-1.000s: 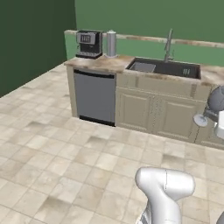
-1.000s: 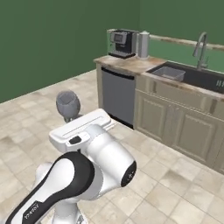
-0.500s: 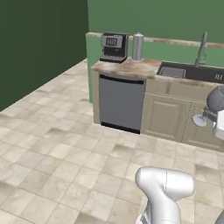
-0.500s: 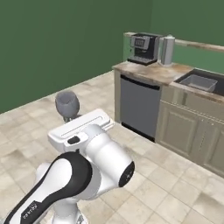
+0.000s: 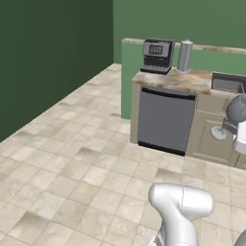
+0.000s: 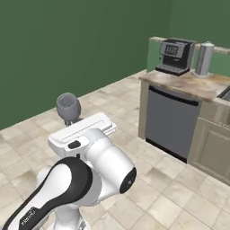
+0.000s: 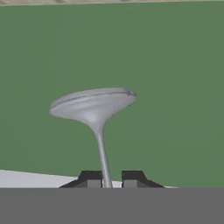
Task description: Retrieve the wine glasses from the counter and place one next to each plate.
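Note:
My gripper [image 7: 111, 179] is shut on the thin stem of a grey-blue wine glass [image 7: 93, 105], whose round foot fans out ahead of the fingertips [image 7: 90, 178] against a green wall. In the left base view the same wine glass [image 5: 236, 108] hangs at the right edge, its foot toward the cabinets, with the gripper [image 5: 233, 129] on its stem. The right base view shows the glass bowl [image 6: 68, 106] sticking up behind my white hand. The counter [image 5: 178, 79] [image 6: 197, 85] of tan stone lies ahead to the right. The plates are out of view.
On the counter stand a black coffee machine [image 5: 157, 55] [image 6: 175, 56] and a steel canister [image 5: 184, 56] [image 6: 204, 59]. A grey dishwasher front [image 5: 166, 120] [image 6: 170, 121] sits below, a sink [image 5: 228, 82] beside it. Tiled floor [image 5: 72, 158] spreads to the dark green wall on the left.
The whole scene has slid rightward in both base views, so the base has moved. The counter now sits farther right. The glass stays held the same way.

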Available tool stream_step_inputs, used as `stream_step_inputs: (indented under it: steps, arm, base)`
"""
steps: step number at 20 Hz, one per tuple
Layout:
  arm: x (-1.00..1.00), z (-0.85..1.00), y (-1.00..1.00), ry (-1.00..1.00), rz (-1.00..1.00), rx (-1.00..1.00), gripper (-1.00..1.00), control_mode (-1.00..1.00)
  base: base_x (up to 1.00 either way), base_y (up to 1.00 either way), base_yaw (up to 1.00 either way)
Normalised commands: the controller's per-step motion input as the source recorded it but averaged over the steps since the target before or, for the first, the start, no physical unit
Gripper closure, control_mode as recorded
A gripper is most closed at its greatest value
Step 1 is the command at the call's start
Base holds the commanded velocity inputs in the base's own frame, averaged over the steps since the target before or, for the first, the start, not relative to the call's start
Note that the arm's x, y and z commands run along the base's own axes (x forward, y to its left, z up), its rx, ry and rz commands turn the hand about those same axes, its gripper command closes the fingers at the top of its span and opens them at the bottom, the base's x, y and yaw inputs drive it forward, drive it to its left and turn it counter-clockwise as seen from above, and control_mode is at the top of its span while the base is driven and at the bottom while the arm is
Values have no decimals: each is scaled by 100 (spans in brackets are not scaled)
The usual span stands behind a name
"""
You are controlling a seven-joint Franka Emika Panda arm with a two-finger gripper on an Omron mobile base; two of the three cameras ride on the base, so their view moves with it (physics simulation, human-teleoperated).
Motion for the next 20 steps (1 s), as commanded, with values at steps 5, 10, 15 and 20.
stream_step_inputs:
  steps: [5,10,15,20]
  arm:
    - [0,0,0,0,0,0,100,100]
    - [0,0,0,0,0,0,100,100]
    - [0,0,0,0,0,0,100,100]
    - [0,0,0,0,0,0,100,100]
  base:
    - [100,100,20]
    - [100,100,-2]
    - [100,87,-64]
    - [93,87,-69]
